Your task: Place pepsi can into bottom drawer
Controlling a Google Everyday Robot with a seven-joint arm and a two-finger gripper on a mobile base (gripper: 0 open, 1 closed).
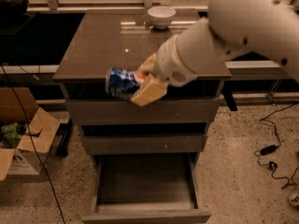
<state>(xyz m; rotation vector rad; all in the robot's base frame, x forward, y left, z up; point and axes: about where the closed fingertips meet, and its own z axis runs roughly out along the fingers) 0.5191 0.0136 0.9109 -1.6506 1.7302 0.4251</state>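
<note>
The pepsi can [120, 83] is blue with white and red marks and lies on its side in my gripper [144, 80]. The tan fingers [149, 91] are shut on it. I hold it in the air in front of the cabinet's front edge, a little higher than the cabinet top. The bottom drawer [145, 183] is pulled open below, a wide shallow empty tray. The can hangs above and slightly left of the drawer's middle.
A white bowl [161, 16] stands at the back of the cabinet top [103, 45]. The two upper drawers are shut. An open cardboard box [23, 134] sits on the floor at left, with a black cable beside it. More cables lie on the floor at right.
</note>
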